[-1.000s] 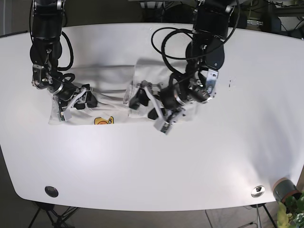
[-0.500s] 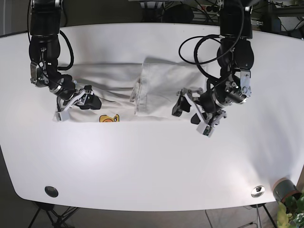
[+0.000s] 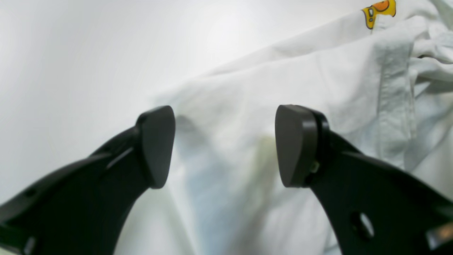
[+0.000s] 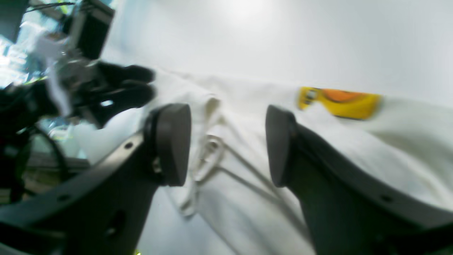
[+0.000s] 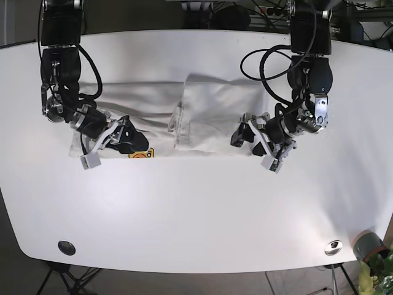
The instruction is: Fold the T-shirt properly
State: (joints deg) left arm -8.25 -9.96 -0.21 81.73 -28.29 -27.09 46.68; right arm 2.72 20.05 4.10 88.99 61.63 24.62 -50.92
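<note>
One fold looks done: I see the white T-shirt [image 5: 184, 117] lying mid-table [image 5: 196, 209], one end doubled over. My left gripper [image 3: 225, 146] and right gripper [image 4: 228, 143] both gape empty; the other end remains unfolded.

Left gripper [image 5: 253, 140] pulled back left, clear of the folded flap of the T-shirt [image 5: 209, 114]. Right gripper [image 5: 113, 136] rose leftward over the near hem (jaws spread), next to the yellow print [image 5: 140, 154].
</note>
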